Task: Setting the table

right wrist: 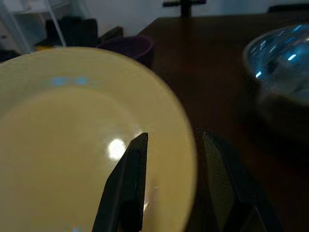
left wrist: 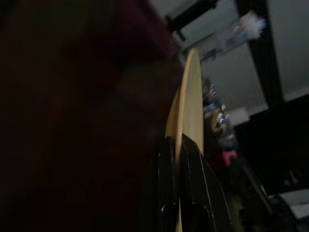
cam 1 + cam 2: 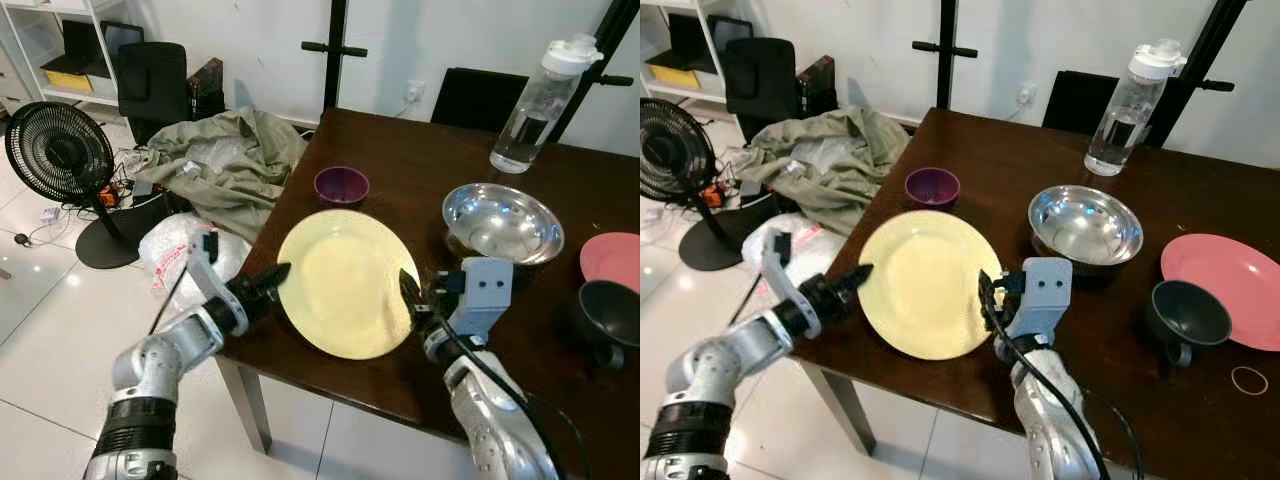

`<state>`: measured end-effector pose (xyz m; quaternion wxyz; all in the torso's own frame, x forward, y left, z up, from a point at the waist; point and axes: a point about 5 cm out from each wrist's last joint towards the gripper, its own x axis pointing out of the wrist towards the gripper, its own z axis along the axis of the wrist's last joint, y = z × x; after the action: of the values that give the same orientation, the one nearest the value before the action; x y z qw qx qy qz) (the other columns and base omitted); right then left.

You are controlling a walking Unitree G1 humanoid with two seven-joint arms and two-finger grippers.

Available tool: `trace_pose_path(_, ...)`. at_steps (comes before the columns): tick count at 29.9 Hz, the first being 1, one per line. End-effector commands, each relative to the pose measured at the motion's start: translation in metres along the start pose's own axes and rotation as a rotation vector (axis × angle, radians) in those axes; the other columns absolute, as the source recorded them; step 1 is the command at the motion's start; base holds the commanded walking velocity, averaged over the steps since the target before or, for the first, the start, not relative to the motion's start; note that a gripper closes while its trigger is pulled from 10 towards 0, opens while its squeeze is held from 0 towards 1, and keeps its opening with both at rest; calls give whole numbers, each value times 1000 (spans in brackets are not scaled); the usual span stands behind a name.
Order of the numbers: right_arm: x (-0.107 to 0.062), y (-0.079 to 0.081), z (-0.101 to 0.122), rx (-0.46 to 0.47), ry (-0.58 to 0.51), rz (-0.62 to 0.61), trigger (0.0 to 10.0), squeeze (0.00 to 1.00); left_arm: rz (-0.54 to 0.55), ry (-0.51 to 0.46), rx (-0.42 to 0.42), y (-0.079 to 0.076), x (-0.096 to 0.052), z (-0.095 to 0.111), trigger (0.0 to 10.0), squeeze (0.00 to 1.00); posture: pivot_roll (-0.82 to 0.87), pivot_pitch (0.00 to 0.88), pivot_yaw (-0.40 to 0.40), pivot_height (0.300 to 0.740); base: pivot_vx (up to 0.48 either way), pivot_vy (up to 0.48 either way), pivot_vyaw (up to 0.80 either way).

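1. Both arms are on the round pale-yellow plate (image 3: 345,283), operator: it is held up above the near left part of the dark wooden table (image 3: 420,170), with its left edge inside the table's edge.
2. Your left gripper (image 3: 281,272) meets the plate at its nine o'clock; the left wrist view looks along the rim with a black finger (image 2: 166,193) on each face, so I read it as clamped on the plate.
3. Your right gripper (image 3: 986,301) is at the plate's three o'clock. In the right wrist view one finger (image 1: 126,186) lies over the plate's face and the other sits outside the rim, a gap showing between them. That claw straddles the edge, not squeezed down as far as I can tell.
4. Around the plate:
   - a small purple bowl (image 3: 341,185) at twelve o'clock;
   - a shiny steel bowl (image 3: 502,222) at two o'clock;
   - a clear water bottle with a white cap (image 3: 540,102) far back;
   - a pink plate (image 3: 1228,287) and a dark grey cup (image 3: 1187,314) off at three o'clock.
5. Progress call: the other dishes are on the table but clustered, not laid as places. The yellow plate looks like the piece in hand; I'd judge the setting as early, with most of the arranging left.
6. Watch the grip: a one-sided pinch could tip the plate.
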<state>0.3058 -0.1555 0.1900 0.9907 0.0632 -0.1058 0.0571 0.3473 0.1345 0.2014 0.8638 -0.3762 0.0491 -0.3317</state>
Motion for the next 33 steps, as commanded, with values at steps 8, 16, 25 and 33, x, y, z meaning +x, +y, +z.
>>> trace_pose_path(8, -5, -44, 17, 316, -108, -149, 10000, 1000, -52, -34, 39, -7, -15, 11, 10000, 0, 49, 158, 80, 740, 0, 0, 0)
trace_pose_path(16, -19, -40, 12, 767, -119, 37, 10000, 1000, -140, -136, 54, -25, -25, 39, 10000, 0, 50, 157, 83, 740, 0, 0, 0)
trace_pose_path(25, -30, 3, 19, 975, -93, 357, 10000, 0, -200, -211, 40, -40, -26, 57, 10000, 0, 54, 156, 81, 740, 0, 0, 0)
trace_pose_path(33, -31, 28, 29, 1012, -89, 528, 10000, 0, -229, -222, 6, -45, -24, 56, 10000, 0, 52, 151, 80, 740, 0, 0, 0)
